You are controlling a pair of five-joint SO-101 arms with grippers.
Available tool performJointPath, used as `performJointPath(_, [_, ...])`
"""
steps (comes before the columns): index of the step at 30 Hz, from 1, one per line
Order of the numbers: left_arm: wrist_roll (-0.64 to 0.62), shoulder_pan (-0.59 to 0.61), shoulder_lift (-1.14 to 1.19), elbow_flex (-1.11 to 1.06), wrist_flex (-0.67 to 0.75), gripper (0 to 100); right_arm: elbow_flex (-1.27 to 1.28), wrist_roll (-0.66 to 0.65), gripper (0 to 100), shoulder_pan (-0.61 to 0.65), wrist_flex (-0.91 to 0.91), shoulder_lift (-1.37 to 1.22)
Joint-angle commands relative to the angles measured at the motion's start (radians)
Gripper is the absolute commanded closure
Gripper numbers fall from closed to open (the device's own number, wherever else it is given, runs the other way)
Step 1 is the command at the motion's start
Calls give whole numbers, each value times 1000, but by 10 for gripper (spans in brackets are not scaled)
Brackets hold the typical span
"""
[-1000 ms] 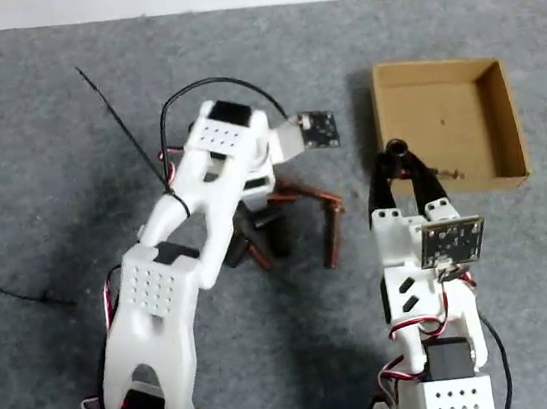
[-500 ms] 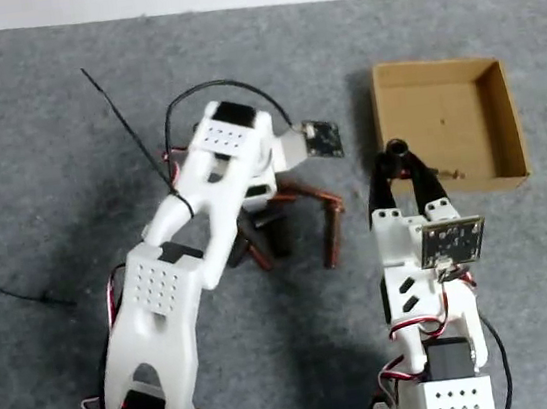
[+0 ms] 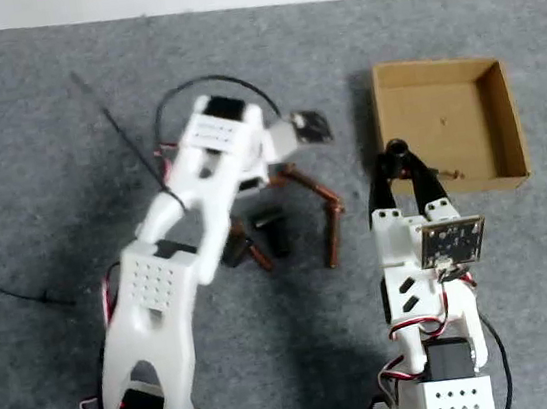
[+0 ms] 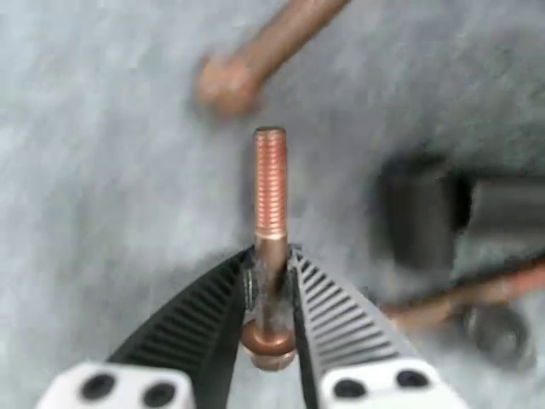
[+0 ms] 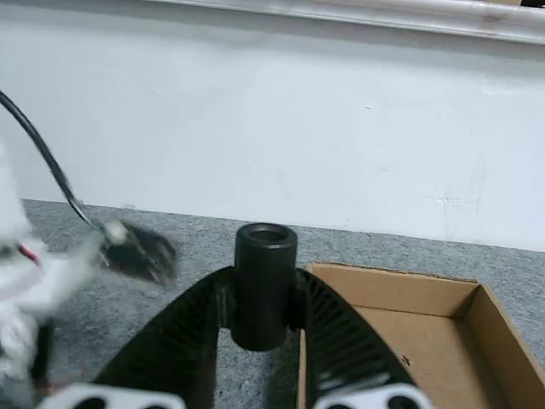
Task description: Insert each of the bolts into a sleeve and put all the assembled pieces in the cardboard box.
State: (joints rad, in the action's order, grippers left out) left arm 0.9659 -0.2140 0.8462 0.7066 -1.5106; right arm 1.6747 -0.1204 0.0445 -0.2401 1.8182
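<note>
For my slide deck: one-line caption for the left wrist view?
Left tool grips a copper bolt near its head; black sleeves lie nearby on the table.

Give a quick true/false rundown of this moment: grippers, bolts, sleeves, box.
1. The left gripper is shut on a bolt. True.
2. The right gripper is open and holds nothing. False: it is shut on a sleeve, which stands upright.
3. Assembled pieces lie in the box. False: a bolt but no sleeve shows in it.
4. Loose bolts lie on the table between the arms. True.
5. The held bolt sits inside the held sleeve. False: they are apart, each in its own gripper.
</note>
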Motion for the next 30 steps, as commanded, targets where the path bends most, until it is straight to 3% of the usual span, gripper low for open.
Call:
performJointPath(1, [-18, 85, -143, 159, -169, 995, 119, -2, 992, -5, 2, 19])
performJointPath(12, [-18, 351, -206, 179, -250, 995, 119, -2, 992, -5, 1, 19])
performJointPath(16, [155, 418, -211, 24, -250, 995, 119, -2, 992, -5, 1, 19])
performJointPath(20, [256, 418, -211, -130, -250, 995, 119, -2, 992, -5, 1, 19])
performJointPath(30, [247, 360, -209, -154, -250, 995, 119, -2, 992, -4, 1, 19])
